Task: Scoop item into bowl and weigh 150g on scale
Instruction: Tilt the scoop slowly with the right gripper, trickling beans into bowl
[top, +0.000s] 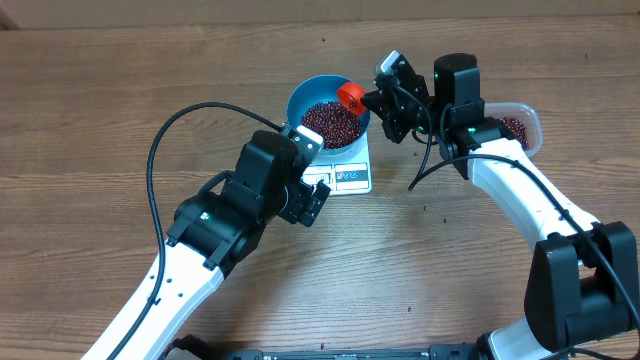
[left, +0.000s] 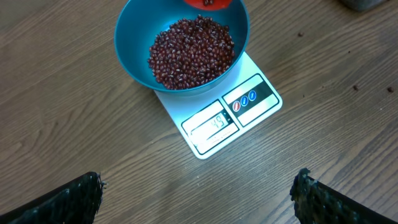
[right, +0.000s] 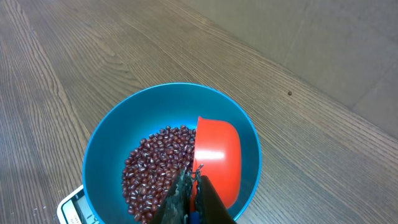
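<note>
While the right hand (right: 193, 182) is clamped narrow on the handle end of a red scoop (right: 219, 158), the scoop hangs tipped on its side over the bowl (right: 102, 146), inside the rim on the side away from the scale's display. The scoop's round back faces the wrist camera; its inside cannot be seen from there.

Bowl: blue, sitting on the scale (left: 231, 115), covering the half away from the display. The display and button panels stay uncovered. The digits are too blurred to read with confidence.

Beans (left: 191, 51): a dark red heap in the bottom of the bowl, directly below and beside the scoop. I cannot tell whether the scoop touches the heap.

Left hand (left: 199, 198): spread wide, holding nothing. It hovers over bare tabletop (left: 74, 118) just off the display edge of the scale, with scale and bowl straight ahead of its fingers (left: 84, 194), clear of both.

Clear tub (top: 527, 118): well apart from the scale on the right arm's side, partly hidden by that arm, with some beans visible inside.
</note>
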